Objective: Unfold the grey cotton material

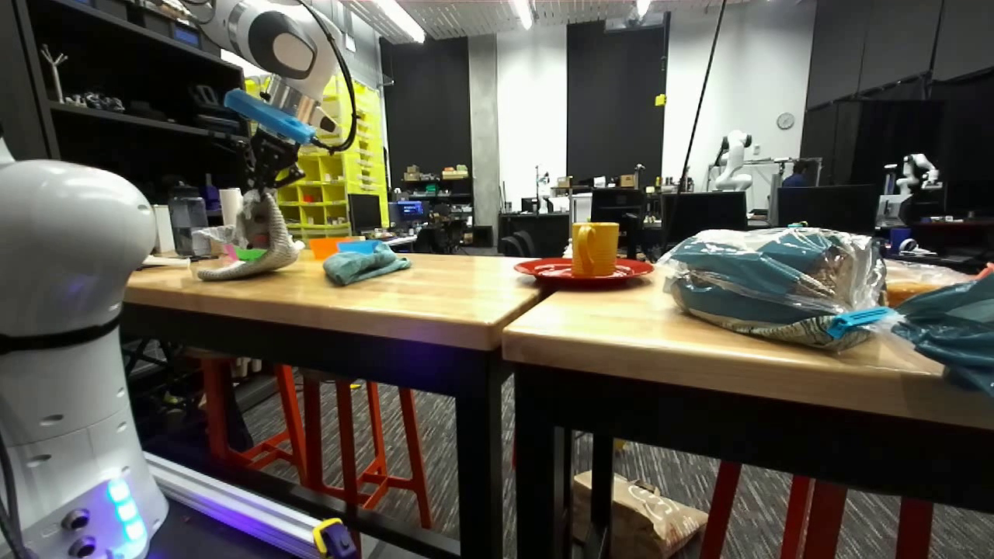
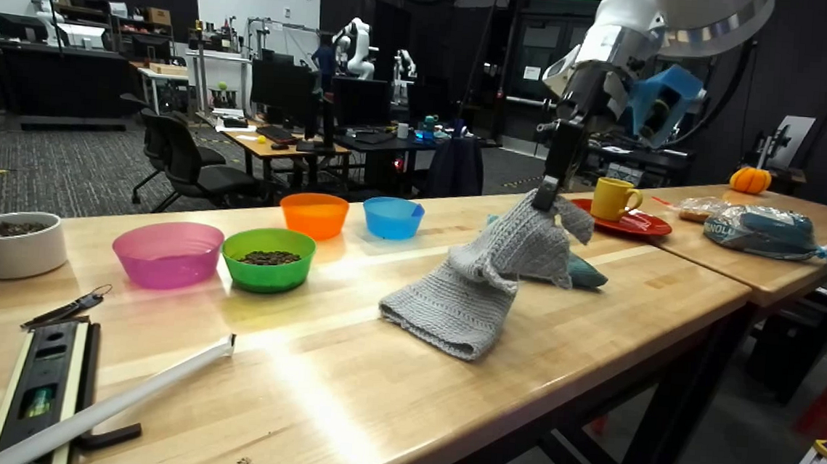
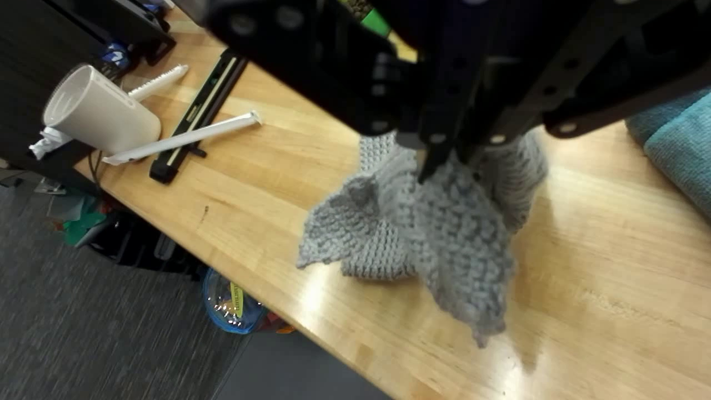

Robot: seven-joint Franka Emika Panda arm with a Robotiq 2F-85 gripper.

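The grey knitted cloth (image 2: 456,304) hangs from my gripper (image 2: 545,196), with its lower end resting on the wooden table. It is folded and bunched, with a loose flap hanging down beside the fingers. It also shows in an exterior view (image 1: 272,244), lifted at the top and curved along the table below. In the wrist view the cloth (image 3: 461,239) spreads below the fingers (image 3: 430,164) in several pointed flaps. My gripper is shut on the upper part of the cloth. The fingertips are partly hidden by the cloth and by the dark gripper body.
A folded teal cloth (image 1: 365,264) lies close by. Pink (image 2: 168,255), green (image 2: 268,260), orange (image 2: 314,215) and blue (image 2: 393,217) bowls stand along the table. A yellow mug (image 2: 611,199) sits on a red plate (image 2: 650,225). A spirit level (image 2: 46,381) lies near the table's end.
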